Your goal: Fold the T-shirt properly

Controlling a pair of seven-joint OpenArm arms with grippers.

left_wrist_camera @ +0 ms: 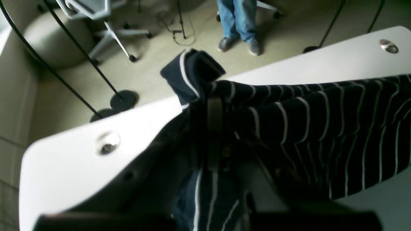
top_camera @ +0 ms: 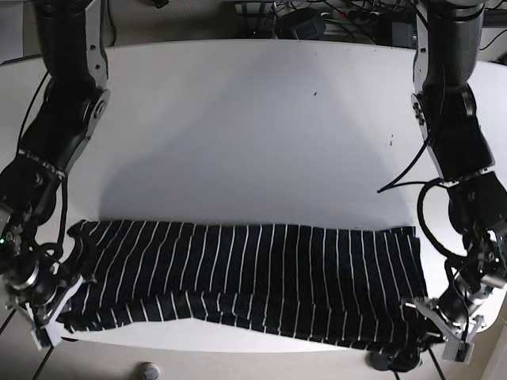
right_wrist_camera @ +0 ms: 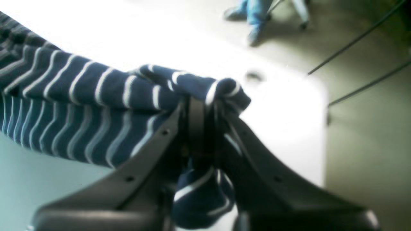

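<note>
A dark navy T-shirt [top_camera: 245, 273] with thin white stripes is held stretched above the front of the white table [top_camera: 253, 127]. My left gripper [left_wrist_camera: 213, 93] is shut on one end of the shirt [left_wrist_camera: 305, 128], at the base view's right [top_camera: 432, 324]. My right gripper [right_wrist_camera: 199, 99] is shut on the other end of the shirt [right_wrist_camera: 96, 96], at the base view's left [top_camera: 67, 293]. Both pinched ends are lifted well off the table and the cloth between them hangs taut. A bunched fold of shirt pokes up past each gripper's fingertips.
The table's front edge [top_camera: 238, 336] runs just below the shirt. A person in jeans [left_wrist_camera: 239, 22] stands on the floor beyond the table. An office chair base [left_wrist_camera: 112, 32] and several stand poles with round feet [left_wrist_camera: 123, 99] are on the floor nearby.
</note>
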